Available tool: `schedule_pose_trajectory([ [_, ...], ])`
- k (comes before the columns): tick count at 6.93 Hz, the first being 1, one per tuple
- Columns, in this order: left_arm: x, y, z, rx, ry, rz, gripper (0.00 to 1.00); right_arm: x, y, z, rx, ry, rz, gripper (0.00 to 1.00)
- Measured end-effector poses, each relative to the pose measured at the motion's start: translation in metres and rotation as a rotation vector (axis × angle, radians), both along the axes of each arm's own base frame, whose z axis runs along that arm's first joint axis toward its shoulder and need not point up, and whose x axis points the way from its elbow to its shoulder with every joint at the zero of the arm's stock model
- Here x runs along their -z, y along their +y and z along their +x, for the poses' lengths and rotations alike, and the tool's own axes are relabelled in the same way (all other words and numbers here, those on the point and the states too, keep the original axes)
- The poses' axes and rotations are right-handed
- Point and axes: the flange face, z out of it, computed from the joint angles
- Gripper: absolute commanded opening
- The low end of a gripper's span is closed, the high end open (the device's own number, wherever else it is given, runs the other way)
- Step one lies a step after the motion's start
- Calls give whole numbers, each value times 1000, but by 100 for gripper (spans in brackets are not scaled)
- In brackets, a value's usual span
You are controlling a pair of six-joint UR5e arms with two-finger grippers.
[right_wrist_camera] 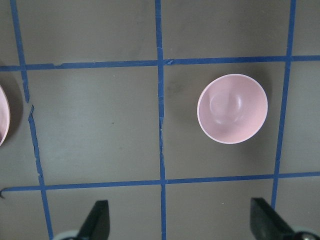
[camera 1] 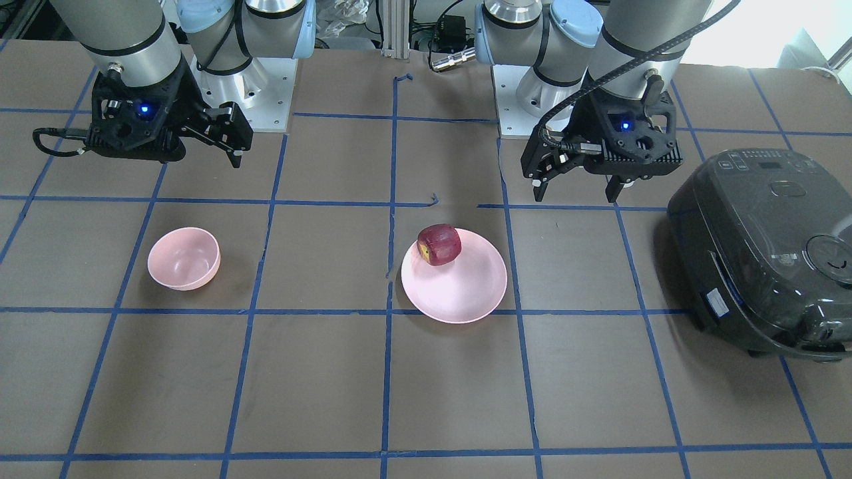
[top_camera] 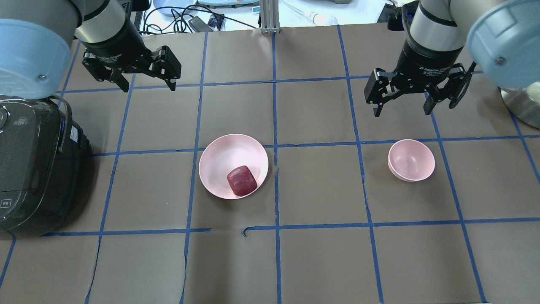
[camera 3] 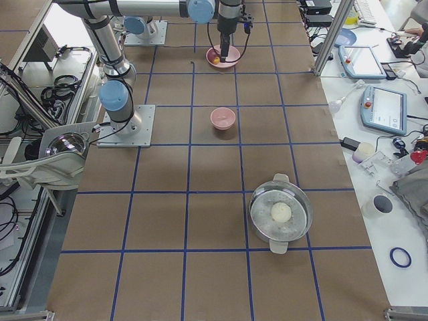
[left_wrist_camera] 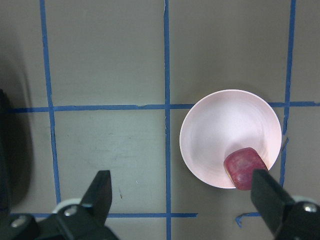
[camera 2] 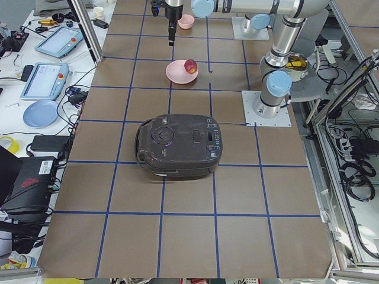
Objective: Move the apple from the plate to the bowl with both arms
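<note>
Apple sat on the pale pink plate, close to the rim on the side nearer the robot and toward its right. Its yellow patch showed in the front-facing view. The plate lay on the brown table, just left of the centre line of the blue tape grid.

The left gripper hung in the air above the table, apart from the plate, with its fingers spread wide and nothing between them. In the left wrist view the plate lay below and to one side, and the apple was partly hidden behind one fingertip.

The right gripper also hung above the table, fingers parted and empty. The pale pink bowl stood upright beneath and slightly ahead of it, with nothing inside, well apart from the plate.

A dark grey rice cooker with its lid down sat at the table's end on the robot's left. In the exterior right view a steel pot stood at the opposite end, holding a pale round object that was too small to identify.
</note>
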Motion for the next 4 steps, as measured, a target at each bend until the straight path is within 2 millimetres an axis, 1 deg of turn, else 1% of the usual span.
schedule_pose_trajectory([
  [4, -8, 6, -1, 0, 6, -14, 100, 0, 0, 0, 0, 0, -1, 100],
])
